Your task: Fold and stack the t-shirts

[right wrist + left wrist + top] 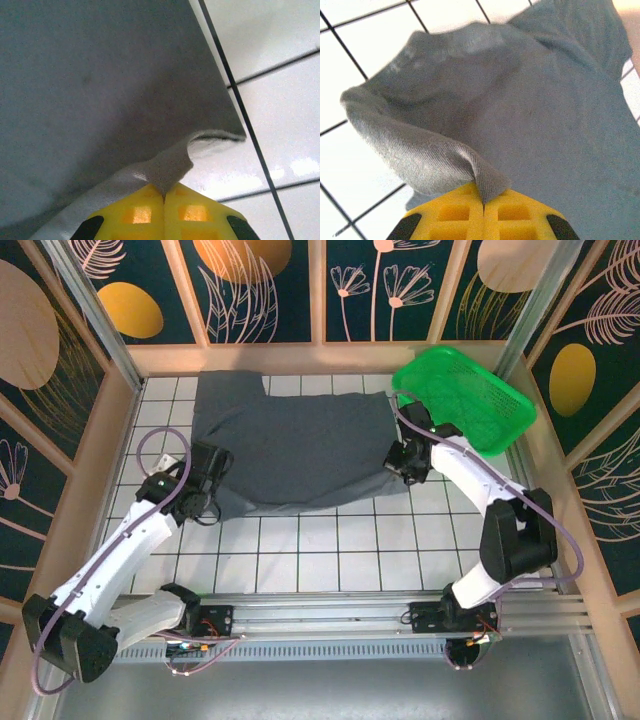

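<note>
**Yellow pads (452, 212) clamp both near corners**

Closest in, the left tool (484, 200) is clenched on a bunched corner of the plain slate blue-grey soft cloth t-shirt (300, 445), with a tuft of fabric squeezed between its pads. The right tool (164, 192) is clenched the same way on the pale hem fold at the other near corner. The t-shirt lies spread over the far half of the white-tiled tabletop (330, 550), its far side against the far edge. A green plastic mesh basket (465, 400) sits tilted in the far right corner, just beside it.

This looks like the start of the first fold, taking the near hem toward the far edge. To do it well, both tools should rise together and level, so the hem between them stays straight and does not sag. They should then travel at one pace and lay the hem down square before letting go. I cannot tell from the wrist views whether each pinch holds one layer or both. A gentle lift first would show whether the whole hem follows. The right arm should pass clear of the basket.
</note>
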`<act>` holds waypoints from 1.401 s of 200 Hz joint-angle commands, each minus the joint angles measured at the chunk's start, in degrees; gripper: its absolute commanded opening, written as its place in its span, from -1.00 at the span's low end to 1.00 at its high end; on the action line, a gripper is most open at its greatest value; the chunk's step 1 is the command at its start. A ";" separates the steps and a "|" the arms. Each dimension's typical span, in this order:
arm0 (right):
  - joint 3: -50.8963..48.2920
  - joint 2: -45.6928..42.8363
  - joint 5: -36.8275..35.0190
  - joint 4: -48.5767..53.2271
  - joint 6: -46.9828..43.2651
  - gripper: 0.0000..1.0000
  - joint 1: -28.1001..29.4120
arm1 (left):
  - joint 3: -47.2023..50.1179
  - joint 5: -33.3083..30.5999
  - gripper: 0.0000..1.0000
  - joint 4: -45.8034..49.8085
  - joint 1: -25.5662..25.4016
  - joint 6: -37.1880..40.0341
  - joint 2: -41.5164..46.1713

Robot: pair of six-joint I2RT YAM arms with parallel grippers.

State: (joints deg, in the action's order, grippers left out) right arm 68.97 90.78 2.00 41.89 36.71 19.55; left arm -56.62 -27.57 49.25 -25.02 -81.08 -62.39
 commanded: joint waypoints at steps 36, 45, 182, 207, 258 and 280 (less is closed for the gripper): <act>6.03 7.25 -2.04 -1.81 -1.64 -1.00 -2.67 | -0.99 -0.38 -1.00 -15.15 8.14 15.66 -6.46; 6.95 8.48 -2.09 -1.90 -1.55 -1.00 -2.91 | -1.08 -0.28 -1.00 -16.12 9.11 16.88 -7.54; 16.75 20.35 -2.70 -0.15 0.34 -1.00 -3.65 | -4.80 2.46 -1.00 -24.12 14.12 28.38 -21.67; 18.50 22.27 -4.46 0.73 0.93 -1.00 -4.07 | -5.55 2.60 -1.00 -25.27 14.47 29.61 -24.22; 18.55 22.33 -0.30 -4.30 -0.06 -0.01 -6.40 | -11.46 4.68 -0.65 -25.80 15.54 35.81 -31.69; 20.90 20.24 -0.81 -5.06 -4.63 0.27 -5.85 | -11.96 6.19 -0.12 -23.06 16.99 34.82 -30.15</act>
State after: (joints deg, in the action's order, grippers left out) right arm 86.41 113.60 0.64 38.72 36.21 13.34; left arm -66.46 -22.48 23.79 -9.82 -47.51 -94.02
